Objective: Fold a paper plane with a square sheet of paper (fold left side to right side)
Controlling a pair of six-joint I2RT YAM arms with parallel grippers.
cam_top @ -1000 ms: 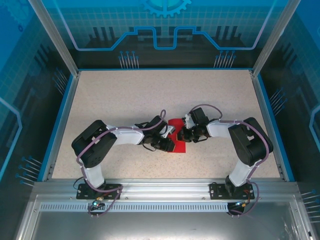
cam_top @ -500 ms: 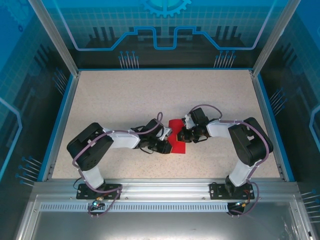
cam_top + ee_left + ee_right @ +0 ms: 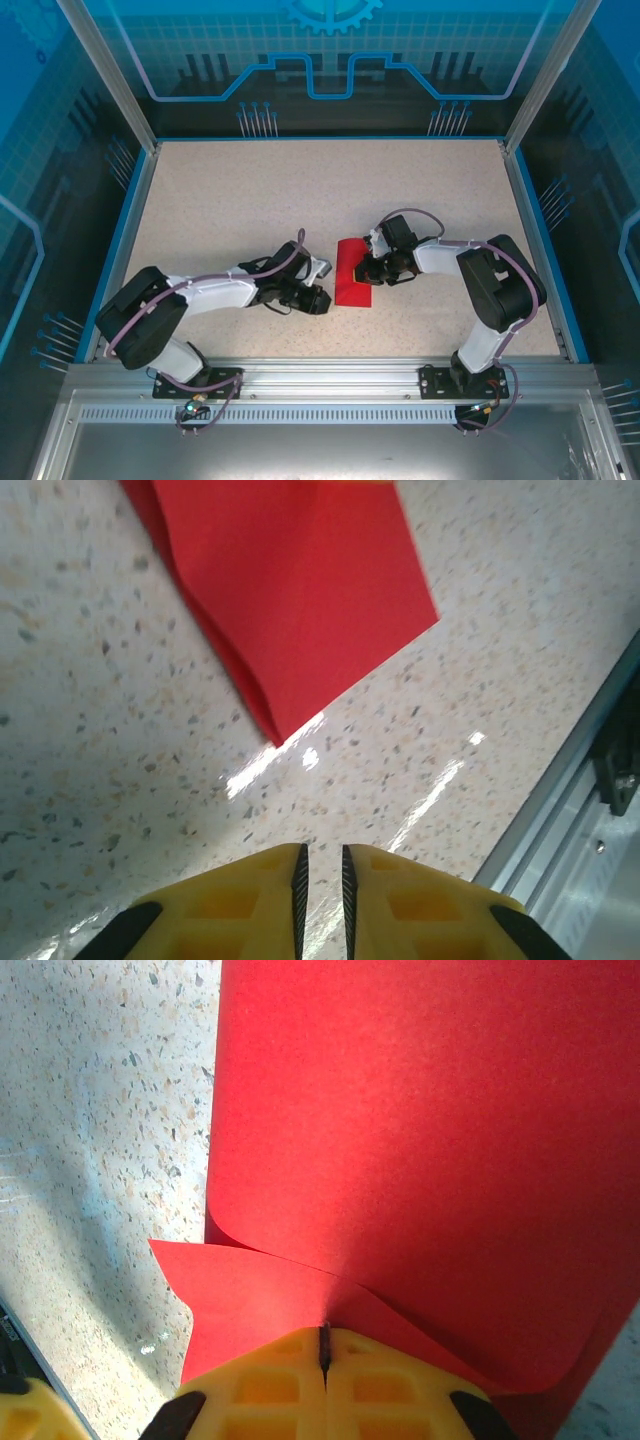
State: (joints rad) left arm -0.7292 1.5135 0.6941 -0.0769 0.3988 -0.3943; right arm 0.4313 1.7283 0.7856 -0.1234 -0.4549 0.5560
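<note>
The square sheet of paper [image 3: 351,272], bright red, lies on the table folded over itself into a narrow upright rectangle. In the right wrist view its upper layer [image 3: 430,1130] curls loosely over the lower one. My right gripper [image 3: 369,271] sits at the paper's right edge, and its yellow jaws [image 3: 325,1332] are shut on the red layers there. My left gripper [image 3: 318,300] moves low over the table just left of the paper, apart from it. In the left wrist view the paper's folded corner [image 3: 290,590] lies ahead of the left gripper [image 3: 321,852], whose jaws stand a narrow gap apart with nothing between them.
The speckled tabletop [image 3: 250,200] is bordered by a blue rim [image 3: 125,240] and clear walls. A metal rail [image 3: 320,375] runs along the near edge and appears at the right of the left wrist view [image 3: 600,770].
My left arm has drawn back to the left and toward the near edge, off the paper. The right gripper has stayed shut on the paper's right edge.
</note>
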